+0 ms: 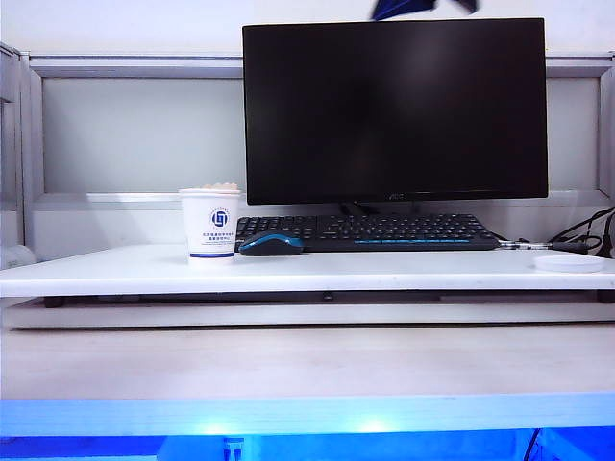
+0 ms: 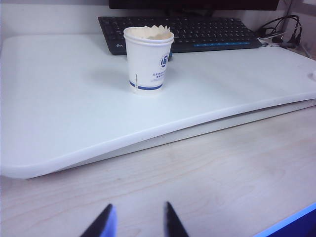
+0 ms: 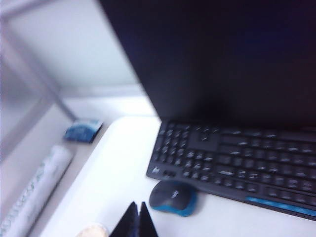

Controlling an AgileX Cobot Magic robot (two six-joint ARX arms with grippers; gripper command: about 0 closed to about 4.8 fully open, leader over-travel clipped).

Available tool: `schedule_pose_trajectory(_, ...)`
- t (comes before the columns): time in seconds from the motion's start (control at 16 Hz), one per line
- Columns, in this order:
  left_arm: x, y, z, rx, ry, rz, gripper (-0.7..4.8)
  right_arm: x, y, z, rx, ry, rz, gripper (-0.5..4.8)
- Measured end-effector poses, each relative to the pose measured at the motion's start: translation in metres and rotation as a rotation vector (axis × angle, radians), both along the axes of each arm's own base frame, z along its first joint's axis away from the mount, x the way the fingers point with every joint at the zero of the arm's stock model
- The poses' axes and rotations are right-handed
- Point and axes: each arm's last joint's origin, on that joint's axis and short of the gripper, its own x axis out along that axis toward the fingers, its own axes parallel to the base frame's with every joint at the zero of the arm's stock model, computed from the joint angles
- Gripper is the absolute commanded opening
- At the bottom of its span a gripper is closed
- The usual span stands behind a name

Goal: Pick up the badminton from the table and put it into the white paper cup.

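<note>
The white paper cup [image 1: 210, 224] [image 2: 147, 61] stands upright on the white table [image 1: 384, 269] [image 2: 59, 108], to the left of the keyboard. The badminton's cream feather skirt [image 1: 213, 187] [image 2: 150, 32] pokes out of the cup's rim, and its cork tip is hidden inside. My left gripper [image 2: 138, 205] hangs open and empty over the wooden desk in front of the table, well short of the cup. My right gripper [image 3: 137, 210] is shut with nothing between its fingers, high above the table beside the mouse. A cream patch of the badminton [image 3: 91, 230] shows at the edge of the right wrist view.
A black keyboard [image 1: 370, 231] [image 3: 237, 158] and a black-and-blue mouse [image 1: 270, 244] [image 3: 173, 197] lie behind and right of the cup. A black monitor [image 1: 394, 106] stands at the back. Cables [image 2: 281, 29] and a white disc [image 1: 569, 262] sit at the right. A dark blue piece of the right arm [image 1: 404, 8] shows above the monitor.
</note>
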Motion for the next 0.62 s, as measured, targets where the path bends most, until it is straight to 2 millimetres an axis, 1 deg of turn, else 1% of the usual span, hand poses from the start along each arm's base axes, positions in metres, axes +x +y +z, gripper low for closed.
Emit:
schedule_pose_trajectory(0.19, 0.000, 0.000, 0.000, 0.000, 0.000, 0.000, 1.33, -0.005, -0.027, 0.011, 0.038, -0.005, -0.073, -0.09)
schedule_pose_trajectory(0.25, 0.000, 0.000, 0.000, 0.000, -0.001, 0.000, 1.33, -0.011, -0.034, 0.018, 0.044, -0.020, -0.094, -0.09)
schedule_pose_trajectory(0.31, 0.000, 0.000, 0.000, 0.000, 0.000, 0.000, 1.33, -0.022, -0.040, 0.030, 0.051, -0.053, -0.107, -0.09)
schedule_pose_trajectory(0.37, 0.000, 0.000, 0.000, 0.000, -0.001, 0.000, 1.33, -0.030, -0.045, 0.039, 0.056, -0.075, -0.116, -0.09)
schedule_pose_trajectory(0.44, 0.000, 0.000, 0.000, 0.001, 0.000, 0.003, 1.33, -0.034, -0.051, 0.043, 0.057, -0.083, -0.129, -0.09)
schedule_pose_trajectory(0.5, 0.000, 0.001, 0.000, 0.003, 0.000, 0.019, 1.33, -0.040, -0.065, 0.045, 0.050, -0.072, -0.173, -0.09)
schedule_pose_trajectory(0.62, 0.000, 0.001, 0.000, 0.004, 0.000, 0.021, 1.33, -0.057, -0.081, 0.038, 0.042, -0.052, -0.219, -0.09)
